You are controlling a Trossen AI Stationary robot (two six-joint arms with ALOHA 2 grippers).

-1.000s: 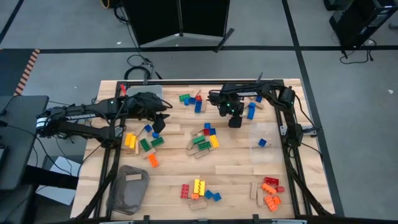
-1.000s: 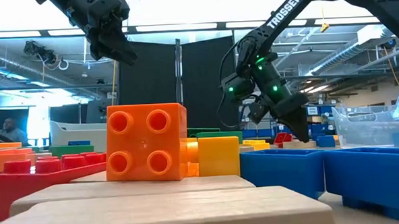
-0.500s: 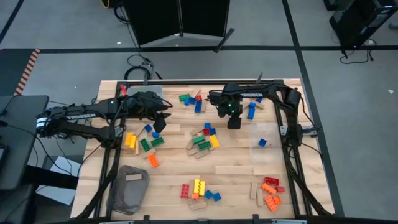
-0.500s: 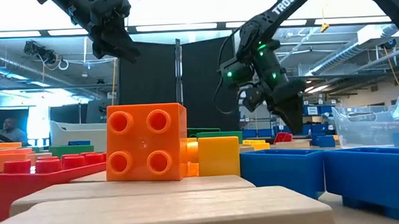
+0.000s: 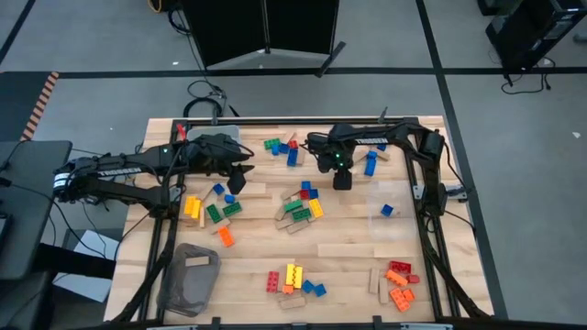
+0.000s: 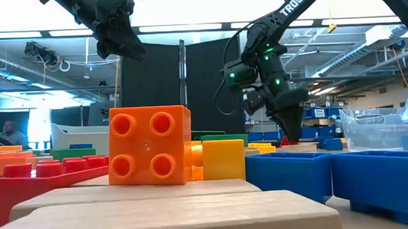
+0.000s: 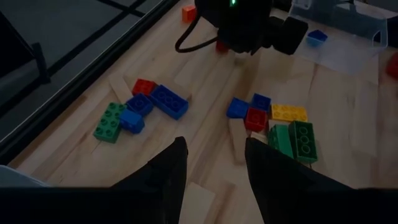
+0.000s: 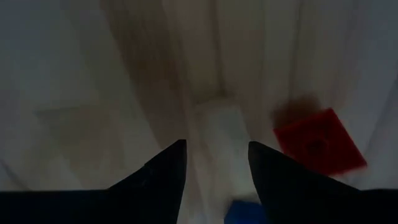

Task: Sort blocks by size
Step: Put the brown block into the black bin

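Pale wood block lies flat on the surface between the right arm's parted, empty fingers, a red brick just beside; closing off-centre could nudge that brick. Left fingers, apart and empty, hover over far-left bricks.

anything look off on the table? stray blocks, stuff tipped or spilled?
An orange brick is tipped on its side, nothing damaged. The studded plastic blocks lie in loose clusters, as expected mid-sort. Another oddity: a single small blue block sits alone inside the clear plastic bin, and a tan wooden piece lies alone in the grey bin.
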